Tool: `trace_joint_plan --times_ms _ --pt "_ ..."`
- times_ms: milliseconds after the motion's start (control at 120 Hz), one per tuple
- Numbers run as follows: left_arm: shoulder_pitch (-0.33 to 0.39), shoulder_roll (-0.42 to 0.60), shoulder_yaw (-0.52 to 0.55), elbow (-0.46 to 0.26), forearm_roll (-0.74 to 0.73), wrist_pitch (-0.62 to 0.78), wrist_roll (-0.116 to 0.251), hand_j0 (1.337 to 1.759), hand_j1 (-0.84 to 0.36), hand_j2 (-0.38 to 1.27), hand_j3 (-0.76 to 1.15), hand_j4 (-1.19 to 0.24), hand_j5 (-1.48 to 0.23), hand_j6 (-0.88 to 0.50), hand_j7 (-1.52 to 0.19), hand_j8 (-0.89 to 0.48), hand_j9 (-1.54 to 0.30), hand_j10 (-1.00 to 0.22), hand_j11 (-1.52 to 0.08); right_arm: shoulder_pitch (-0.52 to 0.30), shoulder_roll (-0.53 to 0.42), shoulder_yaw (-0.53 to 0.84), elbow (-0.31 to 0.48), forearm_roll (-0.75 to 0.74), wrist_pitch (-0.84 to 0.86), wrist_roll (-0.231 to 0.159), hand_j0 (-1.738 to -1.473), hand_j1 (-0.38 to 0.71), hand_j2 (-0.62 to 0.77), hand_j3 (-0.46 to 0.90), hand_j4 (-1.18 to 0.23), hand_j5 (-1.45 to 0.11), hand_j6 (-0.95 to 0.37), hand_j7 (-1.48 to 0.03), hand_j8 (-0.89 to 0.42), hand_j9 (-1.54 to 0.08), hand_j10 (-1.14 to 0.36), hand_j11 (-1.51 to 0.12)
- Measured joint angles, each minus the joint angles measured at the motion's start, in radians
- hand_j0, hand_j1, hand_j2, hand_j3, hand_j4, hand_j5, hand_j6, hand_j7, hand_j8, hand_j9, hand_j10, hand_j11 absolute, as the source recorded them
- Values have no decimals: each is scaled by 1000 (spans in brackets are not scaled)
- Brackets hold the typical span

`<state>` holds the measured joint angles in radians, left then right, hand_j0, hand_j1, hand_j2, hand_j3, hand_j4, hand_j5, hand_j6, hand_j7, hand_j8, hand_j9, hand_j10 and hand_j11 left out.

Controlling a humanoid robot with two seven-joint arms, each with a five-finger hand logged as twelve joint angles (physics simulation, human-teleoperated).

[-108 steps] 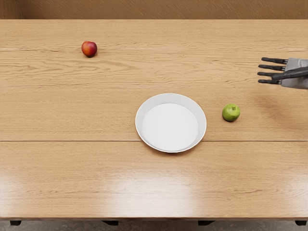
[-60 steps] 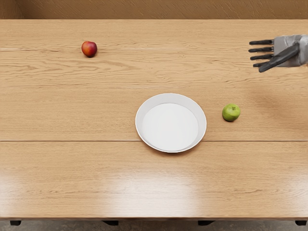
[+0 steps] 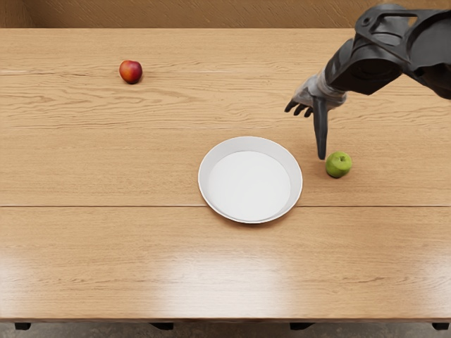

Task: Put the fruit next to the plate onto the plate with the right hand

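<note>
Reach step: right hand (image 3: 315, 104) open, empty, just beside small green apple (image 3: 338, 164), which sits on wooden bench (image 3: 106, 232) near round white plate (image 3: 250, 141). Next: probably close around apple, lift.

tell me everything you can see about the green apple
The green apple is small, round and glossy, yellow-green, with a dimple on top. It sits upright on the wooden table, right of the white plate, with bare wood between them. One outstretched finger of the open right hand points down just left of it; whether it touches cannot be told. Nothing grips the apple.
</note>
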<state>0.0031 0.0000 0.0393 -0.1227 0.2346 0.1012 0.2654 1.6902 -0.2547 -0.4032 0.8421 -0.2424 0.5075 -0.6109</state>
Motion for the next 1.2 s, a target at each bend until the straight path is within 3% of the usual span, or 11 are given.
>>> trace_joint_plan --times_ms 208,367,458,667,817,942,1200 --pt "-2 0 0 0 0 0 0 1658 330 3 0 -17 -21 -17 -21 -17 -21 -16 -21 54 -101 -49 376 -80 -371 0 -1658 -349 0 0 -1 0 -2 0 -1 0 -1 0" --pt "-1 0 0 0 0 0 0 1658 330 3 0 -16 -21 -17 -21 -17 -21 -16 -21 67 -180 -88 574 -172 -539 0 -1658 -349 0 0 -1 0 -2 0 -1 0 -1 0" --pt "-1 0 0 0 0 0 0 1658 330 3 0 -16 -21 -17 -21 -17 -21 -16 -21 65 -209 -122 643 -187 -574 0 -1658 -349 0 0 -1 0 -2 0 -1 0 -1 0" --pt "-2 0 1 0 0 0 0 1658 330 3 0 -16 -21 -17 -21 -17 -21 -16 -21 24 -239 -198 695 -248 -728 0 -1658 -349 1 0 -1 0 -2 0 -2 0 -1 0" --pt "-3 0 2 -1 0 0 0 1658 330 3 0 -16 -21 -17 -21 -17 -21 -16 -21 -2 -247 -227 685 -324 -834 0 -1658 -349 1 0 -1 0 -2 0 -2 0 -1 0" --pt "-5 0 2 -1 0 0 0 1658 330 3 0 -16 -21 -17 -21 -17 -21 -16 -21 -74 -246 -221 677 -372 -935 0 -1658 -349 1 0 -1 0 -2 0 -2 0 -1 0" --pt "-5 0 2 -2 0 0 0 1658 330 3 0 -16 -21 -17 -21 -17 -21 -16 -21 -111 -244 -215 641 -407 -982 0 -1658 -330 -2 0 -18 -21 -19 -21 -18 -21 -17 -21"
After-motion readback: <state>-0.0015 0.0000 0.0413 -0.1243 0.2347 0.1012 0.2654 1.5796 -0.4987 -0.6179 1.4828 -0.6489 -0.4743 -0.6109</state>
